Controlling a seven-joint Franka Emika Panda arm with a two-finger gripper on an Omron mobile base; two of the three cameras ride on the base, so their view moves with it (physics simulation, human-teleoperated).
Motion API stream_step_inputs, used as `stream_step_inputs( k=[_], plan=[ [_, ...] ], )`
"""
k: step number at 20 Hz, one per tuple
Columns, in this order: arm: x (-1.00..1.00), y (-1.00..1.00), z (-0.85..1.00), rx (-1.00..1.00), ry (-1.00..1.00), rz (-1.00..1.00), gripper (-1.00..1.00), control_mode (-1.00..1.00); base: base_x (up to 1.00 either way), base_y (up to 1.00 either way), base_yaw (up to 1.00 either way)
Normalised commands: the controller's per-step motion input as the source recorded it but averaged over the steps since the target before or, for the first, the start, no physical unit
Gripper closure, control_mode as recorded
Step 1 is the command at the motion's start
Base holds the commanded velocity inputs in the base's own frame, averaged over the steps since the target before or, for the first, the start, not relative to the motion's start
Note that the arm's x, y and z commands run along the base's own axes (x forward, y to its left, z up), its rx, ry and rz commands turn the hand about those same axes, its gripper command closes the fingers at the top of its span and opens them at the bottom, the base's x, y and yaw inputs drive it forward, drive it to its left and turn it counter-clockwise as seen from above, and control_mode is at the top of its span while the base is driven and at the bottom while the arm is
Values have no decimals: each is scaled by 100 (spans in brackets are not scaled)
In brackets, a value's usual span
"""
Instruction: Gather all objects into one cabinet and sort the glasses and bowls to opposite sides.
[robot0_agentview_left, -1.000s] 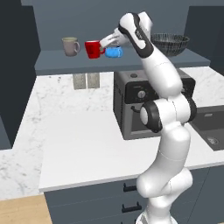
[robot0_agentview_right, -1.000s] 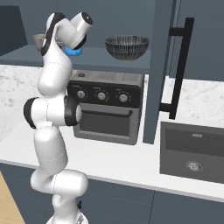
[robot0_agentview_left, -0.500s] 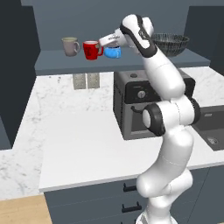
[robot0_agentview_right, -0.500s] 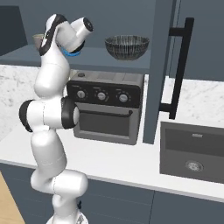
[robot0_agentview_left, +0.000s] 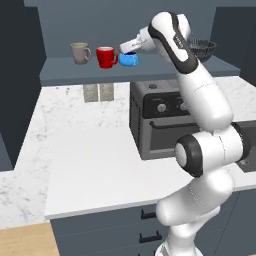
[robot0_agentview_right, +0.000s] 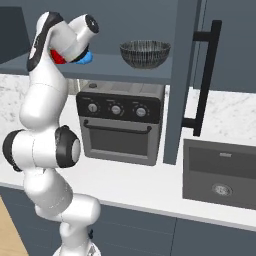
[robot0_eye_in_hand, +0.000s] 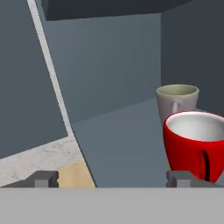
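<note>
— What had changed on that shelf since a moment before?

— The claw (robot0_agentview_left: 126, 48) had let go. It had been shut on the red mug; now its fingertips (robot0_eye_in_hand: 43, 179) stood wide apart with nothing between them, and the blue cup sat on the cabinet shelf (robot0_agentview_left: 70, 72) just right of the red mug (robot0_agentview_left: 105, 56), the claw hanging right over it.

— What else was up there?

— The taupe mug (robot0_agentview_left: 80, 52) stood left of the red one, the three in a row at the left end. The dark mesh bowl (robot0_agentview_right: 145, 53) sat well apart, at the right end of the same shelf. Below were a toaster oven (robot0_agentview_right: 120, 127) on the white marble desk (robot0_agentview_left: 85, 160), a sink (robot0_agentview_right: 220, 172) to the right, and the open cabinet door (robot0_agentview_right: 182, 75) with its black handle.

— Anything you couldn't see well?

— From the right side the arm's wrist covered most of the red mug and the blue cup; only slivers showed. From the left, the arm hid part of the bowl.

— And the arm?

— Reared up tall from the base, forearm slanting toward the shelf, wrist bent leftward at mug height.
</note>
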Motion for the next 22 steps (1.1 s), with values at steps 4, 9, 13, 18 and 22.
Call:
stream_step_inputs(
  k=[4, 9, 13, 18, 22],
  plan=[
    [-100, 0, 0, 0, -13, 0, -100, -100, 0, 0, 0],
    [-100, 0, 0, 0, -12, -1, -100, -100, 0, 0, 0],
    [-100, 0, 0, 0, -12, -5, -100, -100, 0, 0, 0],
    [-100, 0, 0, 3, -11, -13, -100, -100, 0, 0, 0],
    [-100, -2, 0, 18, -4, -23, -100, -100, 0, 0, 0]
  ],
)
